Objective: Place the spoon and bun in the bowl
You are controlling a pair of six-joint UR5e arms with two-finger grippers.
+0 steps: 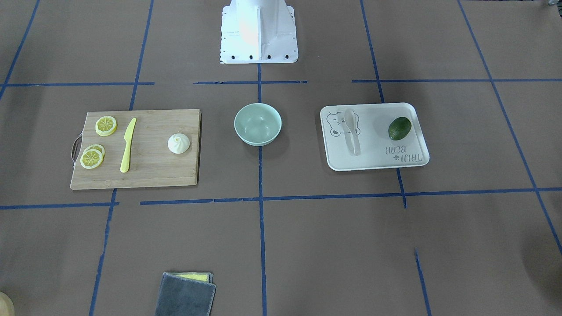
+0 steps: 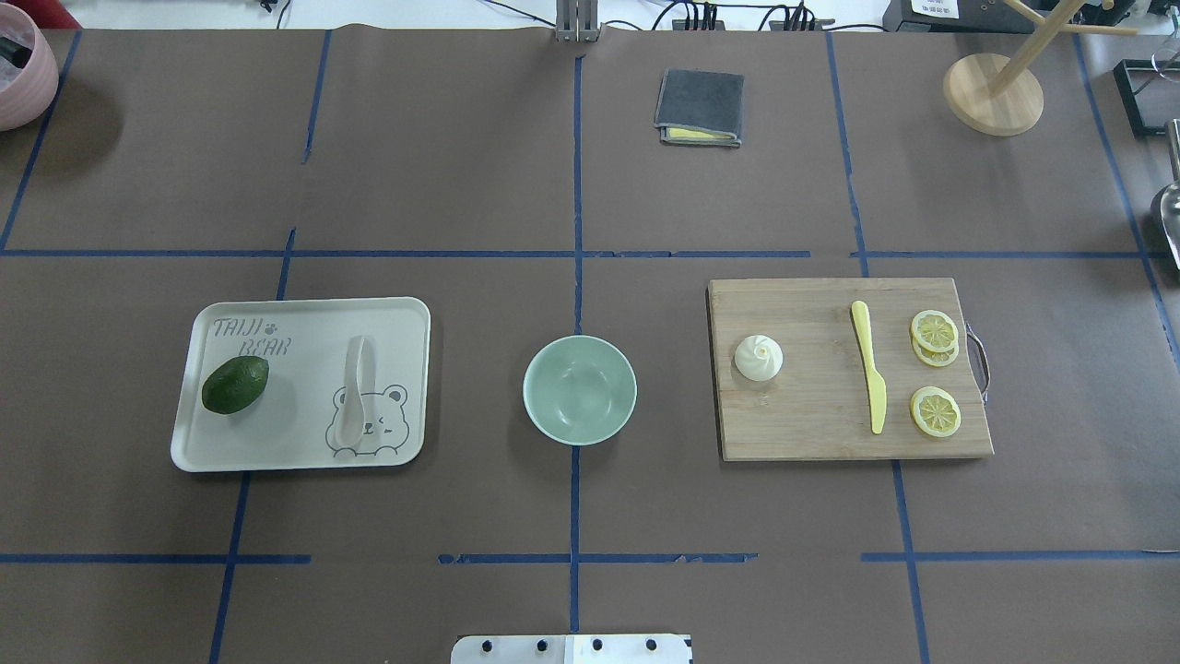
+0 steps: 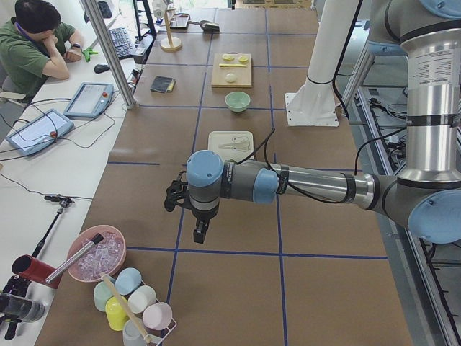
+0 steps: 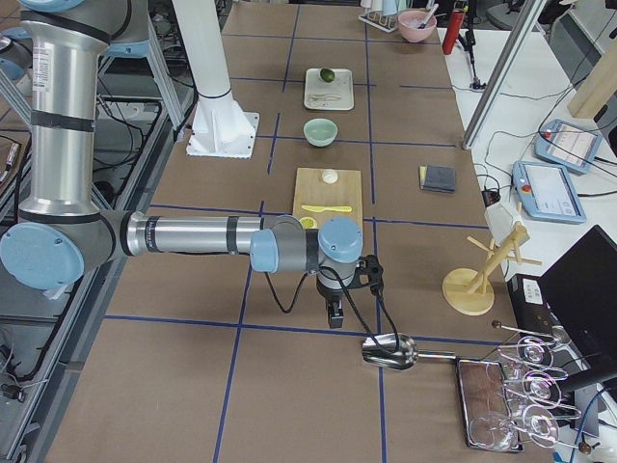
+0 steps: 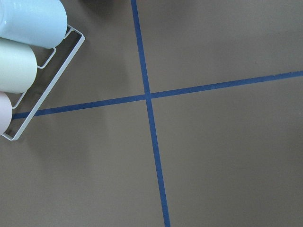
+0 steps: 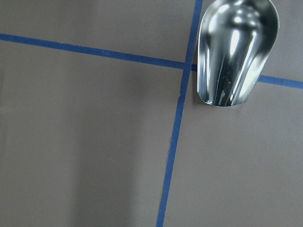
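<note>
Cloth [image 1: 185, 295], bowl [image 1: 257, 123], bun [image 1: 178, 143], spoon [image 1: 351, 131]: one of each.

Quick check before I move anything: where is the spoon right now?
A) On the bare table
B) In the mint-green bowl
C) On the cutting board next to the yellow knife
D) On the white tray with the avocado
D: the spoon lies flat on the white tray, apart from the avocado, and the bowl has nothing in it.
</note>
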